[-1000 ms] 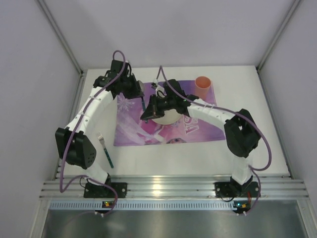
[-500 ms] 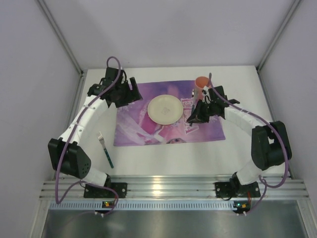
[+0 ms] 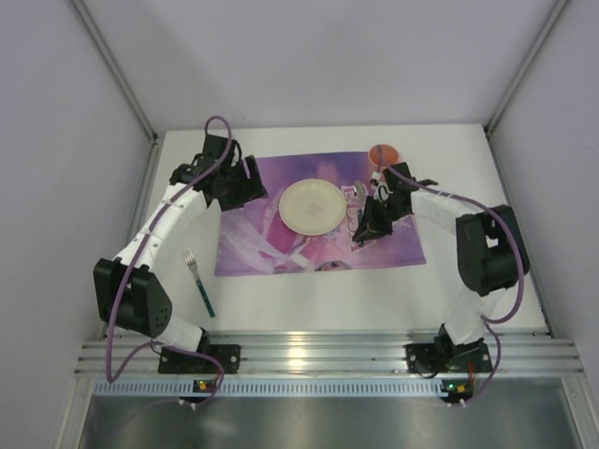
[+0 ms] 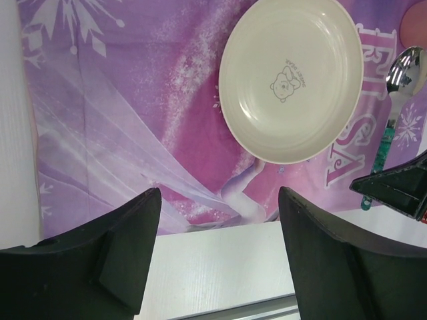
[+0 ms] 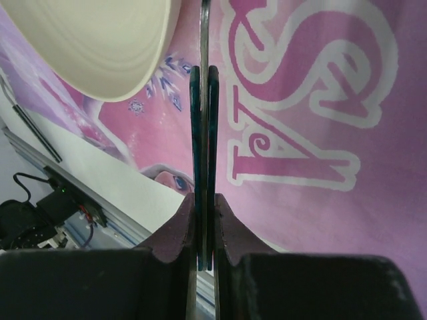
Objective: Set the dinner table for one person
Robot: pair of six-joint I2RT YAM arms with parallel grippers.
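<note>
- Since a second ago the right gripper (image 3: 362,227) has left its place over the plate (image 3: 313,206) and now sits just to the plate's right, so the plate shows whole
- Its jaws are pinched tight on the teal handle of a spoon (image 5: 202,160); the handle runs straight ahead from between the fingers, and the plate rim lies ahead and to their left
- The spoon is low over the purple placement mat, the placemat (image 3: 253,243), though I cannot tell whether it touches the cloth yet
- The left gripper (image 4: 219,197) stands wide apart and holds nothing; plate and placemat lie ahead of its jaws, and a strip of bare white dinner table (image 3: 309,304) lies just under them
- The dinner table carries the placemat; a fork (image 3: 199,282) lies on its bare top, well behind the left jaws, and an orange cup (image 3: 384,153) stands beyond the right ones
- Step in hand, as I judge it: laying the spoon beside the plate
- Next move calls for lowering until the handle rests flat, parallel to the plate's edge, then parting the jaws and lifting clear; the fork looks to be what remains
</note>
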